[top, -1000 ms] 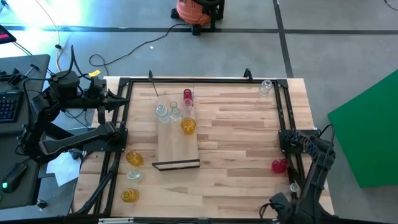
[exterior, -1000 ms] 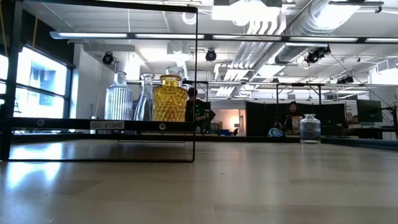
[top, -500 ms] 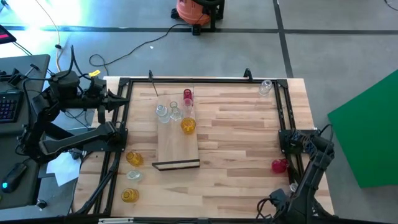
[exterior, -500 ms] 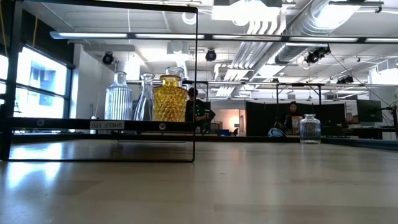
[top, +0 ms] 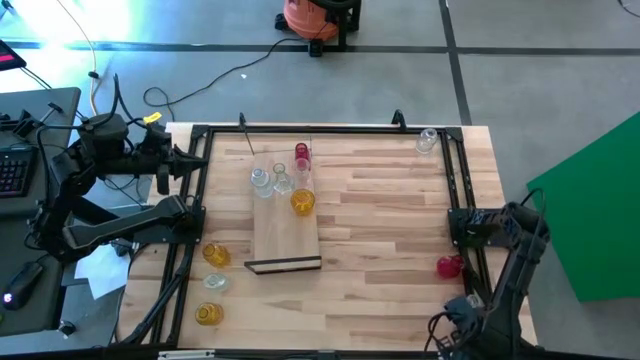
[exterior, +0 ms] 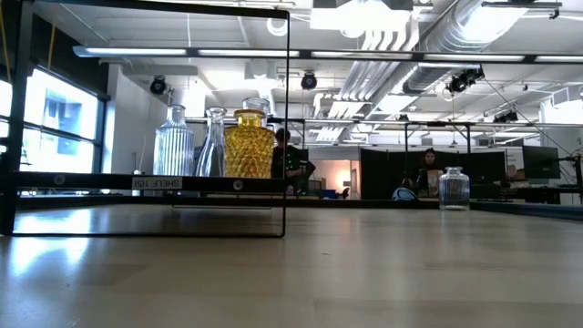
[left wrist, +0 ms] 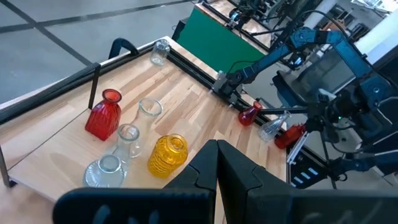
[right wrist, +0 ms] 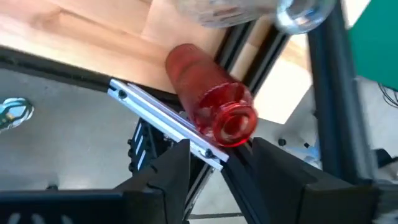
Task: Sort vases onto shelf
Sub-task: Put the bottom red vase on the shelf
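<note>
The slatted light-wood tabletop [top: 390,215] sits in a black frame on a grey concrete floor; an orange canister [top: 312,17] stands on that floor beyond the table's far edge, and a green panel [top: 595,215] lies off its right side. The flat light-wood shelf board with a dark strip at its near short end [top: 285,240] lies left of the table's centre; at its far end cluster a ribbed red glass vase [top: 302,153], three clear glass vases [top: 260,179] and a textured amber-yellow glass vase [top: 302,202]. Near the left edge stand two more amber vases [top: 216,254] with a small clear one [top: 214,283] between them; another clear vase [top: 428,139] stands at the far right corner; a red vase stands upright against the right frame rail, with a clear vase [right wrist: 298,14] just nearer.

The right gripper [right wrist: 214,165] hangs over the table's near right corner at another red vase, nearer than that clear one, fingers [right wrist: 171,168] spread either side of its mouth, clasping nothing; the left gripper [left wrist: 216,171] waits off the far left side, fingers pressed together, empty.

In the low view an open hall with ceiling ducts [exterior: 410,46] and strip lights lies beyond.
</note>
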Motion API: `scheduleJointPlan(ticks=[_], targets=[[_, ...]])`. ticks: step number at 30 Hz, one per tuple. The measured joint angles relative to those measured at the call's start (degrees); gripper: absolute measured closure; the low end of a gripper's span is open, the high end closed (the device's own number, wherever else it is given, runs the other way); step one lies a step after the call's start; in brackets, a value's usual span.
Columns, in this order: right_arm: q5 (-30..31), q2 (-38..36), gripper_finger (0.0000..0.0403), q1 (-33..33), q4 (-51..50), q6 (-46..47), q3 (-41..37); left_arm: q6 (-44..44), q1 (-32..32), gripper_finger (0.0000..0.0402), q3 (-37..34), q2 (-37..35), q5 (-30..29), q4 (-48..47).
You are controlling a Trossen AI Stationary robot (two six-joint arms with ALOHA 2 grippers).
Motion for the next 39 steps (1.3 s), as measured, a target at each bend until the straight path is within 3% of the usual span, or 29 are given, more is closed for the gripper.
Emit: scheduleJointPlan(ticks=[20, 27, 39], targets=[[2.72, 0.04, 0.0265, 2.92, 0.76, -0.22, -1.25, -2.40, 0.01, 0.0401, -0.02, 0.00, -0.19, 0.04], [2.86, 0.09, 0.0265, 2.92, 9.07, -0.56, -6.85, -2.40, 0.01, 0.0401, -0.02, 0.00, -0.22, 0.04], [2.91, -0.04, 0.0268, 3.24, 10.59, -0.92, -8.79, -2.40, 0.01, 0.0401, -0.02, 0.00, -0.23, 0.07]])
